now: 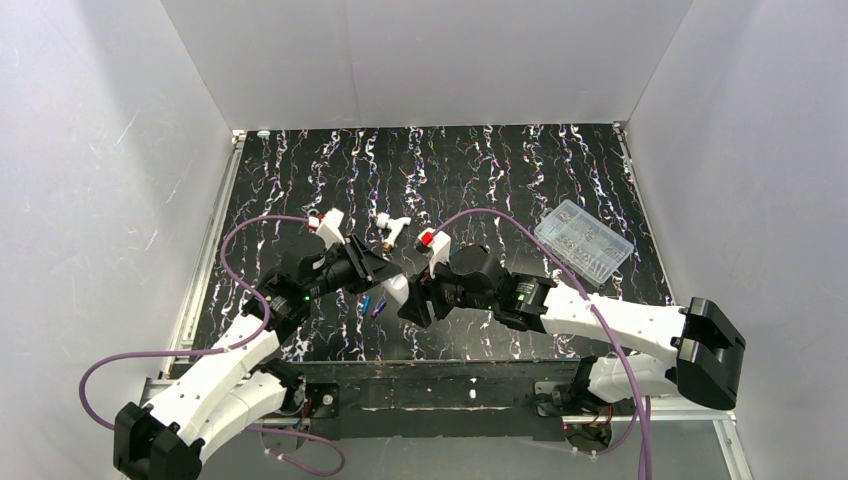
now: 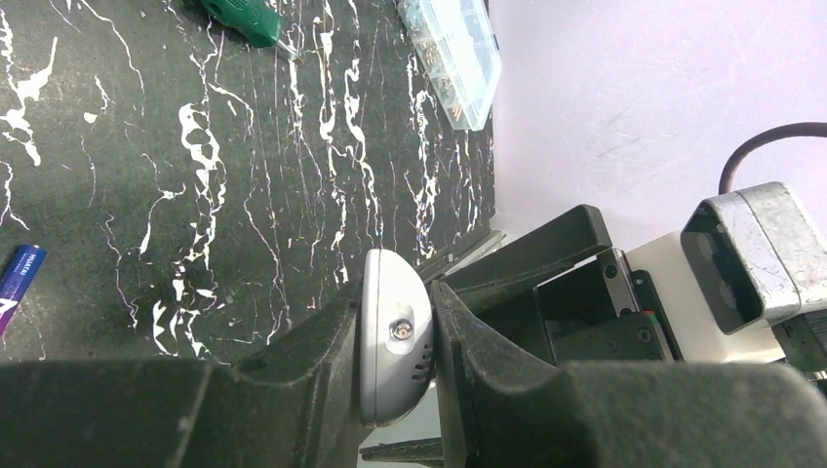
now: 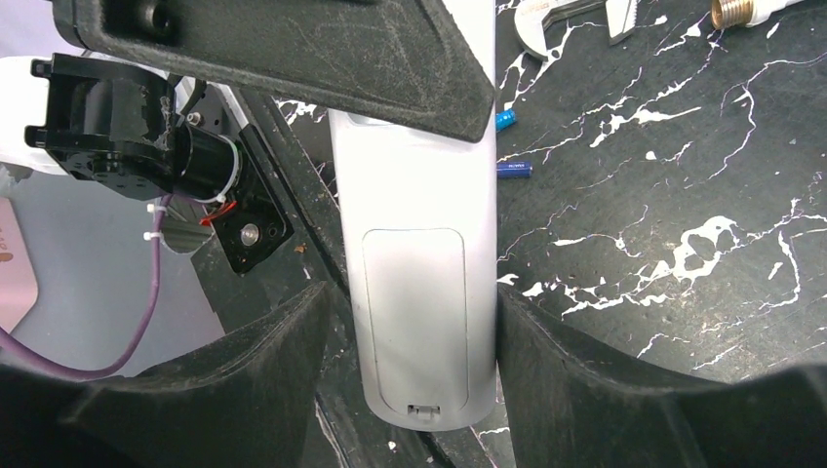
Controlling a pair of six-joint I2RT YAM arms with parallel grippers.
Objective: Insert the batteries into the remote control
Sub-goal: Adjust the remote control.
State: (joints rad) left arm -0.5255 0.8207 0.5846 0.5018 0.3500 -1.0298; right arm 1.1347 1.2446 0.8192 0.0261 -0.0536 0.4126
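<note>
The remote control (image 3: 414, 244) sits clamped in the left claw (image 2: 395, 322); the right claw (image 3: 408, 312), open around it, could twist it loose.

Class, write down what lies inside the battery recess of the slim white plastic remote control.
On the remote control, the flat white cover is shut, so the inside is hidden. Two small blue cylindrical batteries lie outside on the black marbled table.

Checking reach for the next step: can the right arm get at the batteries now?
Probably not: the right gripper straddles the remote held by the left gripper; the batteries lie free on the table nearby.
</note>
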